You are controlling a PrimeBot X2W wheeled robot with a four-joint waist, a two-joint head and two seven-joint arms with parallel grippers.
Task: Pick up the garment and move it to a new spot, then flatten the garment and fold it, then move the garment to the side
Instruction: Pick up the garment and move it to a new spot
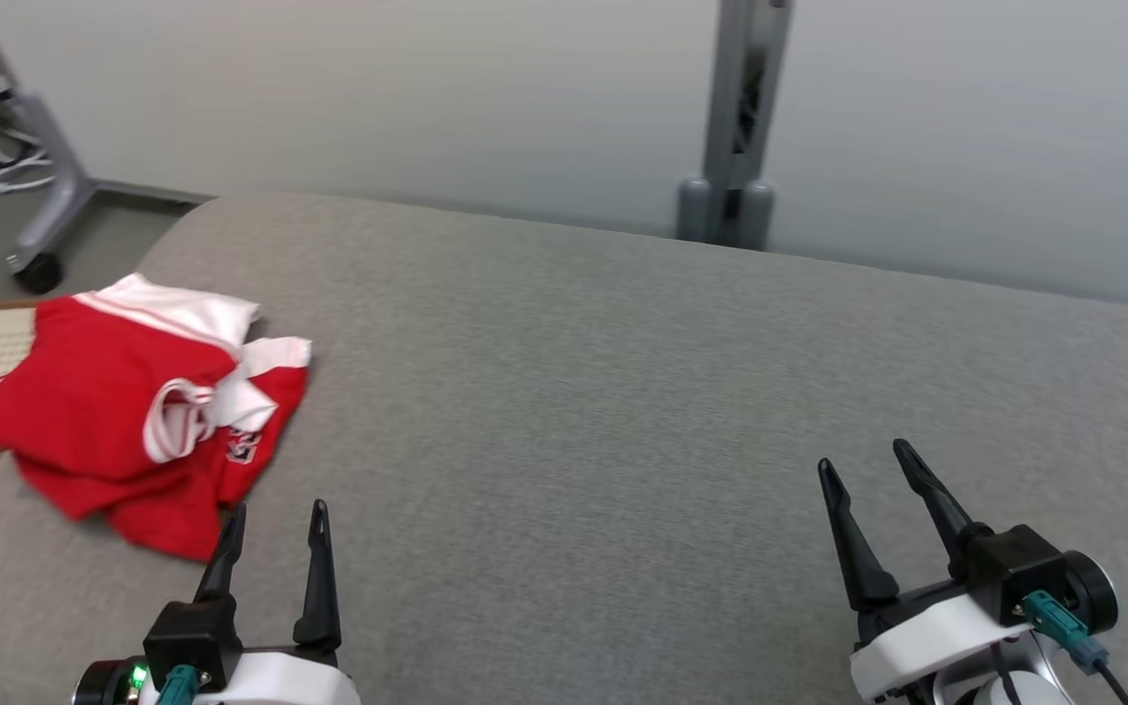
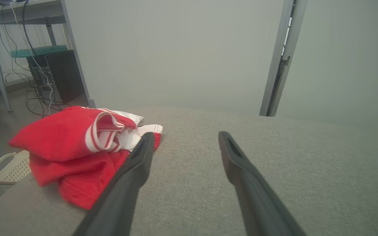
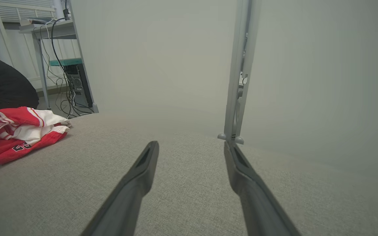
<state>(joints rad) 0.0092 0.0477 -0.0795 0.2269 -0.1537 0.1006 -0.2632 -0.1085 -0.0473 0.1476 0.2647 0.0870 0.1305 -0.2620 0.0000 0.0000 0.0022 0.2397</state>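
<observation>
The grey fabric-covered surface (image 1: 623, 392) carries a crumpled red-and-white jersey (image 1: 104, 411) at its left edge. The left gripper (image 1: 277, 509), fingers spread wide and empty, is held in the air short of the jersey, not touching it. The right gripper (image 1: 863, 455), equally spread, holds nothing and is well apart from the jersey.

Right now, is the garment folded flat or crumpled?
Crumpled: the garment lies in a bunched heap, white trim twisted over red folds.

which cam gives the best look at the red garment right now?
Head view: the garment shows whole from above, crumpled at the left edge of the grey surface. Left wrist view is closer, but a finger of the left gripper overlaps part of it. Right wrist view cuts it off at the frame's left edge.
</observation>
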